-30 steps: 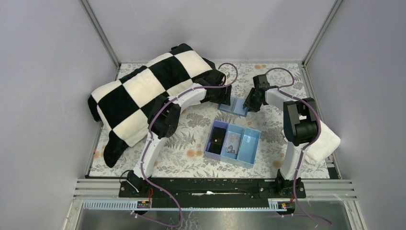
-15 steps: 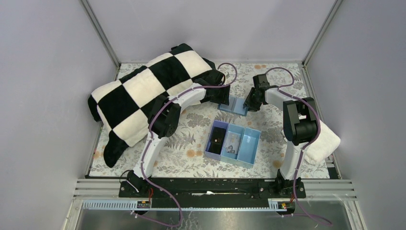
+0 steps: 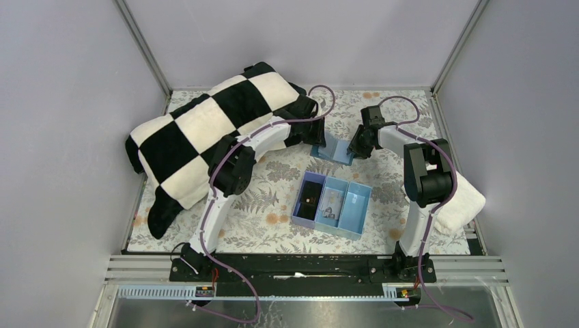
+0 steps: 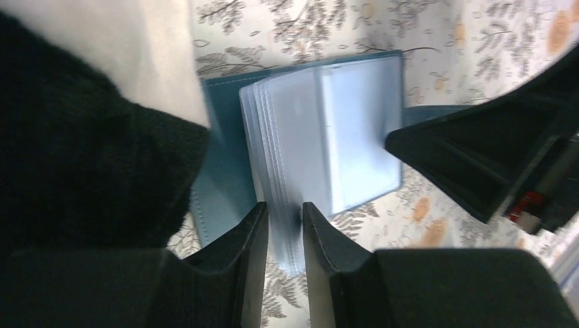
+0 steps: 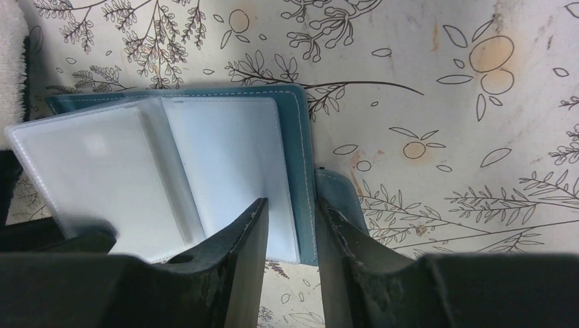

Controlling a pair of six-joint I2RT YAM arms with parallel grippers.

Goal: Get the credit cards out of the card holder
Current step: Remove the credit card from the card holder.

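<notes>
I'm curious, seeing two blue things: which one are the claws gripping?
The small teal card holder, open beyond the light-blue three-compartment tray: left gripper pinches its clear sleeves, right gripper its cover edge.

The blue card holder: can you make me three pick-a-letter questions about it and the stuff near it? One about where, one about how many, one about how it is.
1. Where is the card holder?
A) beyond the tray, between the left gripper and the right gripper
B) inside the tray
C) under the tray

2. How many compartments has the tray?
A) two
B) three
C) six

3. How is the card holder?
A) folded shut
B) torn in half
C) open, clear sleeves showing

Answers:
1 A, the top view shows it past the tray with a gripper at each side.
2 B, the top view shows three boxes side by side.
3 C, both wrist views show the sleeves fanned out.
</notes>
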